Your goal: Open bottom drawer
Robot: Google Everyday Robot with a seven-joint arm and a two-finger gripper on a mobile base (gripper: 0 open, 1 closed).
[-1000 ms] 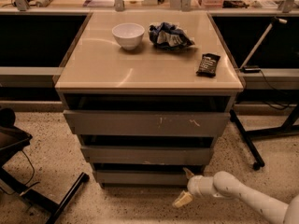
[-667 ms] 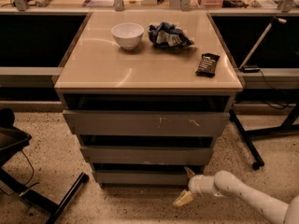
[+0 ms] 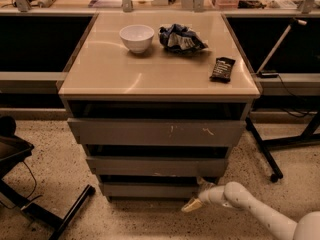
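The bottom drawer (image 3: 150, 190) is the lowest of three grey handleless fronts in the cabinet, plain and unmarked, with a dark gap above it. The middle front (image 3: 157, 167) has a pale chipped lower edge. The top front (image 3: 155, 133) has white scratches. My gripper (image 3: 197, 196) is at the end of the white arm (image 3: 250, 209), which comes in from the lower right. It sits at the bottom drawer's right end, just below the middle front. One pale finger (image 3: 191, 205) points down to the left, in front of the drawer's right corner.
On the beige cabinet top (image 3: 100, 69) stand a white bowl (image 3: 136, 37), a crumpled blue chip bag (image 3: 180, 38) and a dark snack bar (image 3: 222, 69). A black chair base (image 3: 55, 216) lies at lower left. A black wheeled stand (image 3: 272, 156) stands at right. The floor is speckled.
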